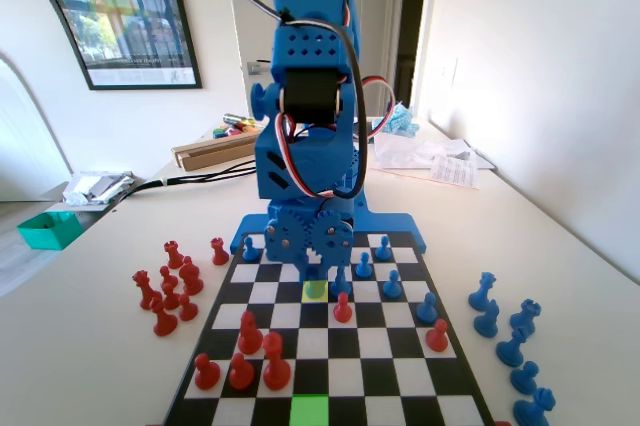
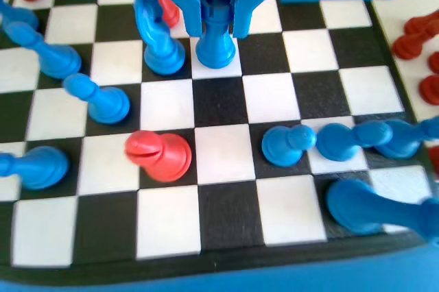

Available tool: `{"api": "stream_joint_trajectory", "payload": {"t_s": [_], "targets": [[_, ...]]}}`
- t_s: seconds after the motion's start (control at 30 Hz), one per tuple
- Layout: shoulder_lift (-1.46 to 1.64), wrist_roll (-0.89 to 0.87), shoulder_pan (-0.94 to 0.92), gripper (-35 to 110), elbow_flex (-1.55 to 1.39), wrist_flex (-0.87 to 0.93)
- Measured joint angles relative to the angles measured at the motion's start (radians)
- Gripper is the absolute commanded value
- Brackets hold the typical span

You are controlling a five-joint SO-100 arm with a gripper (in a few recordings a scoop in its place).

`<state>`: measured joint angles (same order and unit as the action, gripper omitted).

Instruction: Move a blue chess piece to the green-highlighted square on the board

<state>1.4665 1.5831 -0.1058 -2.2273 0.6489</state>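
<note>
Gripper [image 2: 217, 28] lowered near the far edge of the board [image 1: 452, 346], jaws narrowly parted around a blue crenellated piece [image 2: 217, 31].

Touching or merely flanking: cannot tell. In the fixed view, arm folded steeply down, fingertips over the lime square [image 1: 315, 290]; green-highlighted square [image 1: 309, 410] at the near edge, cut off. In the wrist view, piece upright on a white square; blue pawn [image 2: 288, 145] right of a red bishop [image 2: 159, 154].

end effector [image 2: 218, 21] around piece [image 2: 217, 38] on board [image 2: 226, 216], pawn [image 2: 159, 155] nearer
</note>
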Motion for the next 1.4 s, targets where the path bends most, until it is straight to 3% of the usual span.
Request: {"api": "stream_joint_trajectory", "payload": {"t_s": [0.33,1.4], "targets": [[0.0,-0.032,-0.011,1,0.233,0.209],[-0.419,-0.202,0.026,1,0.772,0.29]]}}
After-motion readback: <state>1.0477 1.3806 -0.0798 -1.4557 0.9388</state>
